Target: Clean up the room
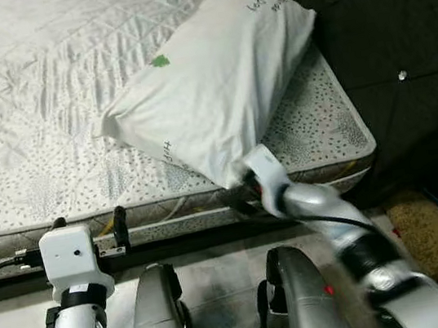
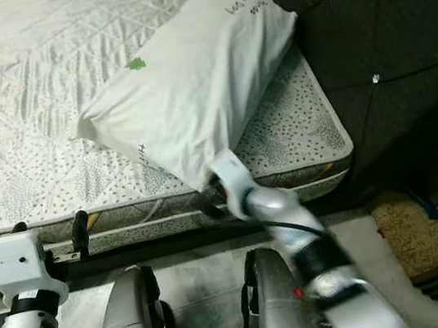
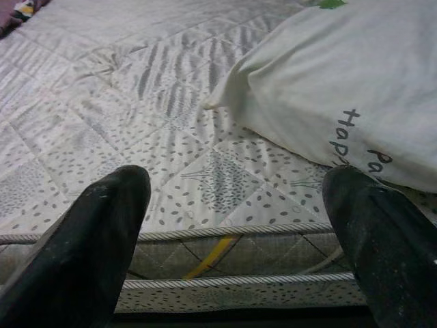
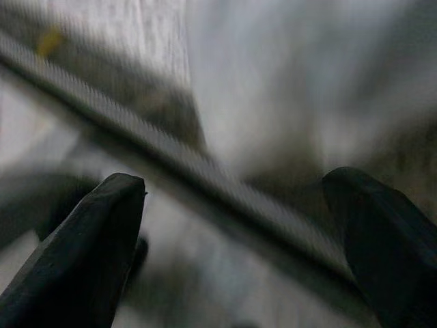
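A white pillow (image 1: 215, 82) with dark lettering and a small green mark lies across the right corner of the quilted mattress (image 1: 27, 94). Its lower corner hangs over the near edge. My right gripper (image 1: 241, 192) is at that edge just below the hanging corner, and the arm is blurred. In the right wrist view its fingers (image 4: 89, 246) stand open, wide apart, with the mattress piping and pale pillow cloth blurred beyond them. My left gripper (image 1: 89, 224) is open at the mattress's near edge, left of the pillow, holding nothing. The pillow (image 3: 355, 89) lies beyond its right finger.
A dark tufted headboard (image 1: 388, 23) with shiny studs rises right of the mattress. A brown mat (image 1: 428, 236) lies on the floor at the lower right. My own legs (image 1: 163, 312) stand close to the bed frame, with pale floor between them.
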Robot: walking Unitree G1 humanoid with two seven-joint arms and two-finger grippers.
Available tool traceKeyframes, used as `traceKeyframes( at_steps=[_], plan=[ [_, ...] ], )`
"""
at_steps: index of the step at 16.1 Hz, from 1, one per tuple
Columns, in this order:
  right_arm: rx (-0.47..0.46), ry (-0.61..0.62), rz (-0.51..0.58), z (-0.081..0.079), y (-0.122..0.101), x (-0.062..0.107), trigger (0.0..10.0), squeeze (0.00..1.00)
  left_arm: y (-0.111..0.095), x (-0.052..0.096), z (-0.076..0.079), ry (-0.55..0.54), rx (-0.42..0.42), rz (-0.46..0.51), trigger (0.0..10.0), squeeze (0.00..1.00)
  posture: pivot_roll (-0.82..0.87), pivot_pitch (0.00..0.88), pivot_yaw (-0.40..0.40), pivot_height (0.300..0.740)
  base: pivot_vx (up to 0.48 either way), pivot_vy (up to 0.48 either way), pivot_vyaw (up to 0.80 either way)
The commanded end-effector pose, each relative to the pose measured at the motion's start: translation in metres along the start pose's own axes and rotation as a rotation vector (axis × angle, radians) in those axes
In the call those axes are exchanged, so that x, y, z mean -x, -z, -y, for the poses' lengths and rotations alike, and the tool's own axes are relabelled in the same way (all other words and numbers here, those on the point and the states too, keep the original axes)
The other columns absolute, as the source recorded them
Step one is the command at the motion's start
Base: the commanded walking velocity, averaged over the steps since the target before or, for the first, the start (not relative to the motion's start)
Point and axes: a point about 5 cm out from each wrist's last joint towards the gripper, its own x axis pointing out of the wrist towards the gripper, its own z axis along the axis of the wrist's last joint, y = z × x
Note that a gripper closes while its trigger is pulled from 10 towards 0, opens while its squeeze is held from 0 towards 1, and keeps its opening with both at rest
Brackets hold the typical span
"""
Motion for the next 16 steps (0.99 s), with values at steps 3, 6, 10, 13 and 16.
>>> traceKeyframes(
  at_steps=[3, 6, 10, 13, 16],
  plan=[
    [0.019, 0.029, -0.056, 0.007, 0.008, -0.001, 10.0, 0.0, 0.005, -0.002, 0.003, 0.02, 0.001, -0.028, 10.0, 0.0, 0.09, 0.231, -0.047, 0.607, 0.0, 0.0, 0.0],
    [-0.111, 0.083, 0.056, -0.002, -0.016, -0.013, 10.0, 0.0, 0.002, -0.005, 0.002, 0.015, 0.003, -0.018, 10.0, 0.0, 0.1, 0.229, -0.047, 0.607, 0.0, 0.0, 0.0],
    [-0.344, 0.158, 0.155, -0.013, -0.033, -0.025, 10.0, 0.0, 0.003, -0.006, 0.001, 0.009, 0.003, -0.02, 10.0, 0.0, 0.1, 0.228, -0.044, 0.607, 0.0, 0.0, 0.0],
    [-0.433, 0.269, 0.217, -0.018, -0.041, -0.031, 10.0, 0.0, 0.003, -0.004, 0.001, 0.008, 0.005, -0.023, 10.0, 0.0, 0.11, 0.233, -0.037, 0.607, 0.0, 0.0, 0.0],
    [-0.489, 0.319, 0.264, -0.027, -0.049, -0.038, 10.0, 0.0, 0.004, 0.0, 0.003, 0.015, 0.01, -0.033, 10.0, 0.0, 0.13, 0.24, -0.034, 0.607, 0.0, 0.0, 0.0]
  ],
)
